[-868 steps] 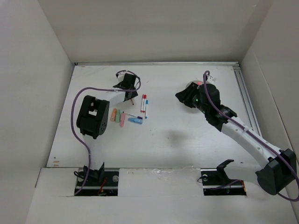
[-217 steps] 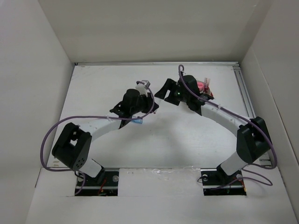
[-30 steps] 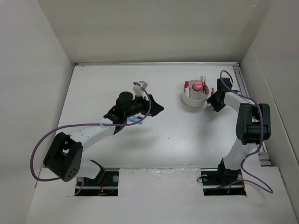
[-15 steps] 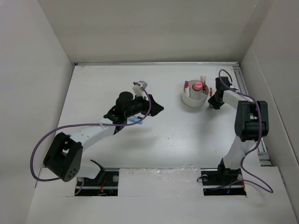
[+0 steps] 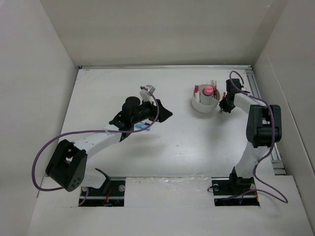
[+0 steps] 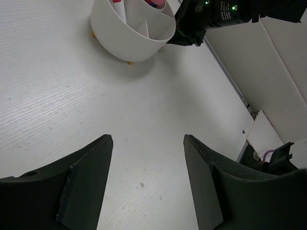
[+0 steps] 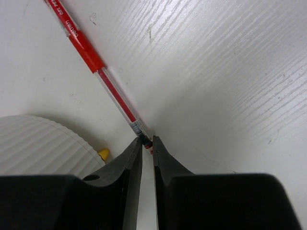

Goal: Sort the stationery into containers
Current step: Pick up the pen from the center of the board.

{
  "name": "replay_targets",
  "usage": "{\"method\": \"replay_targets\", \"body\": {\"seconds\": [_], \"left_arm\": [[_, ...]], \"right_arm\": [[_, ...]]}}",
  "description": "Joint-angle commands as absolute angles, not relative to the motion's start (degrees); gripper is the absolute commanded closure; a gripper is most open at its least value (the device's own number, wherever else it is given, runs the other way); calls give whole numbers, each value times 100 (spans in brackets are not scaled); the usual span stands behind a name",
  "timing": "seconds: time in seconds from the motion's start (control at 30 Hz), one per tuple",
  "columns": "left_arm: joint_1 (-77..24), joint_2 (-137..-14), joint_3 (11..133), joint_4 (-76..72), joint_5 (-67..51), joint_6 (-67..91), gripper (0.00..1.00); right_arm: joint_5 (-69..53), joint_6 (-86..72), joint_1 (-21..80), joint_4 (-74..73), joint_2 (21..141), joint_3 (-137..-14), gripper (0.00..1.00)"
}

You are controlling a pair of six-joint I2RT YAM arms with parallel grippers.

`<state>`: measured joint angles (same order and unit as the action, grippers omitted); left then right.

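Note:
The round white tub [image 5: 205, 104] with inner dividers stands at the back right, with a pink piece [image 5: 208, 90] and slim items upright in it. A thin red pen [image 7: 84, 48] lies on the table just right of the tub [image 7: 43, 143]. My right gripper [image 7: 147, 140] is down at the table with its jaws pinched on the pen's near end. In the top view the right gripper [image 5: 224, 105] sits against the tub's right side. My left gripper [image 6: 147, 139] hovers open over bare table, left of the tub [image 6: 134, 36], holding nothing.
A blue piece [image 5: 143, 127] peeks out from under the left arm. A small yellow foot [image 7: 103, 154] shows under the tub's rim. The right wall rail [image 5: 258, 98] runs close behind the right arm. White walls enclose the table on three sides.
My right gripper has shifted back alongside the tub and its jaws have closed from wide apart onto the red pen. The left arm has not moved.

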<state>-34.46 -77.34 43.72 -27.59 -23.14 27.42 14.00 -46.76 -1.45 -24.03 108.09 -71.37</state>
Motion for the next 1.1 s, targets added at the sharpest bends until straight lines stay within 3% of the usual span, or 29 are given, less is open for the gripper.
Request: {"method": "replay_targets", "body": {"seconds": [0.0, 0.1, 0.2, 0.43, 0.53, 0.6, 0.63, 0.73, 0.87, 1.07], "left_arm": [[-3472, -7515, 4351, -2944, -2294, 2654, 43], [-3472, -7462, 4351, -2892, -2294, 2654, 43], [-3472, -7462, 4351, -2892, -2294, 2654, 43], [-3472, -7409, 4351, -2892, -2294, 2654, 43], [-3472, -7356, 4351, -2892, -2241, 2654, 43], [-3472, -7356, 4351, -2892, -2241, 2654, 43], [-3472, -7356, 4351, -2892, -2241, 2654, 43], [-3472, -7356, 4351, -2892, -2241, 2654, 43], [-3472, -7356, 4351, -2892, -2294, 2654, 43], [-3472, -7304, 4351, -2892, -2294, 2654, 43]], "right_arm": [[1521, -4641, -97, -2522, 10863, -7330, 81], [1398, -4641, -97, -2522, 10863, -7330, 59], [1397, -4641, -97, -2522, 10811, -7277, 56], [1222, -4641, -97, -2522, 10811, -7225, 84], [1222, -4641, -44, -2522, 10811, -7225, 83], [1222, -4641, -44, -2522, 10749, -7164, 75], [1222, -4641, -44, -2522, 10679, -7093, 66], [1161, -4641, -44, -2470, 10617, -6953, 63], [1099, -4641, -44, -2470, 10503, -6847, 82], [1160, -4746, 9, -2417, 10301, -6558, 92]]}}
